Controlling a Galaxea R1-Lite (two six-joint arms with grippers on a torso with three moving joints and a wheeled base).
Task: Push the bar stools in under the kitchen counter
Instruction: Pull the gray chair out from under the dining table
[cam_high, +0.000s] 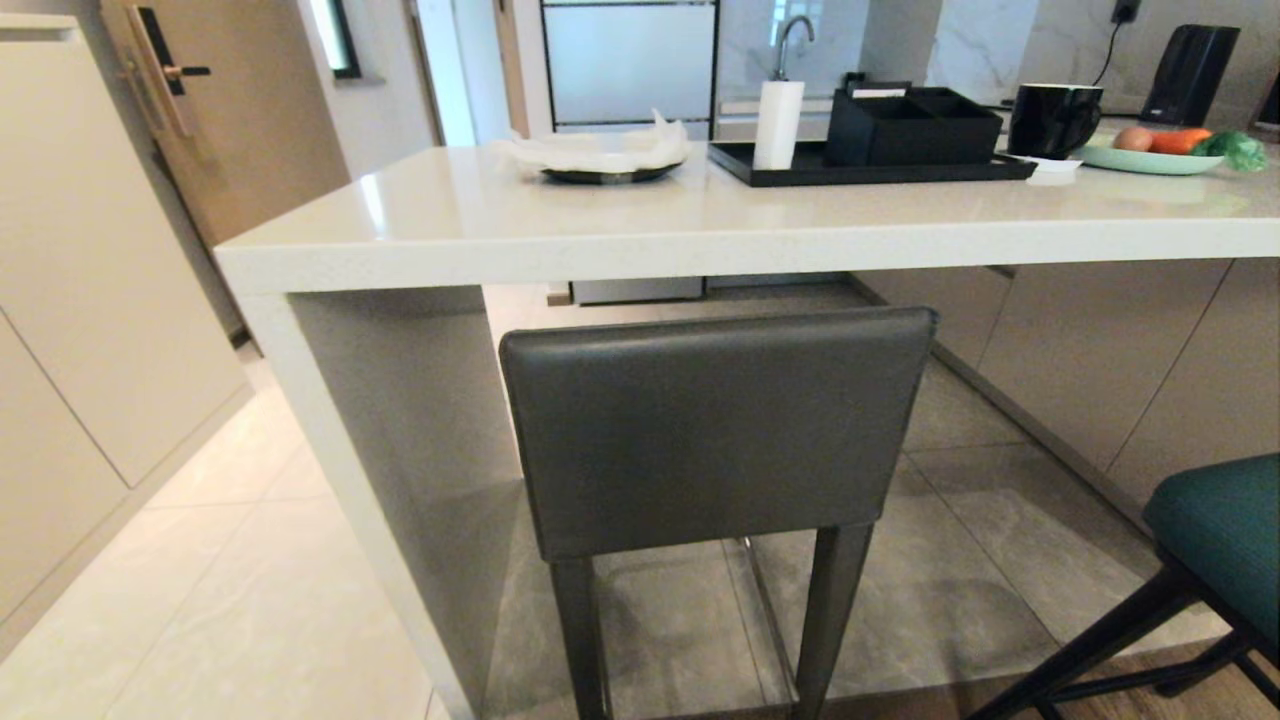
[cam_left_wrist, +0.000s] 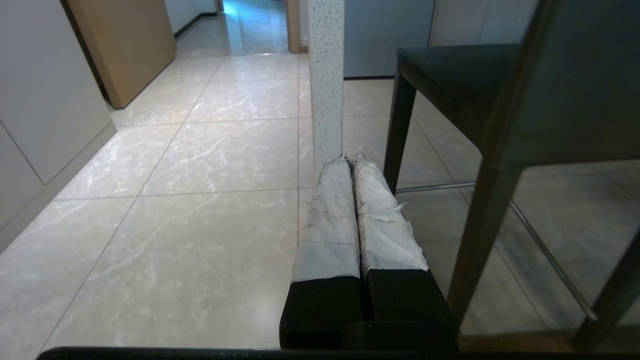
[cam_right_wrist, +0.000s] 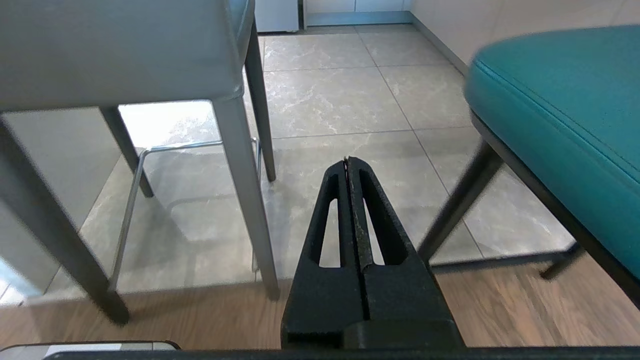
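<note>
The grey stool (cam_high: 715, 430) is seen right in front, with its back facing the robot and its seat only partly under the edge of the kitchen counter (cam_high: 640, 225). The teal stool (cam_high: 1215, 540) is seen off to the right side, further out from the counter, with its legs on the wood floor. The left gripper (cam_left_wrist: 349, 160) is held low beside the grey stool's legs, near the white end panel (cam_left_wrist: 326, 75); its two taped fingers are pressed together and nothing is held. The right gripper (cam_right_wrist: 347, 161) is held low between the two stools, squeezed closed too, with nothing in it. No stool is touched yet, so the pushing seems not to be started. Next, the grey stool's back probably needs to be met squarely and pushed straight forward, so it is not tipped or bumped into the panel.
</note>
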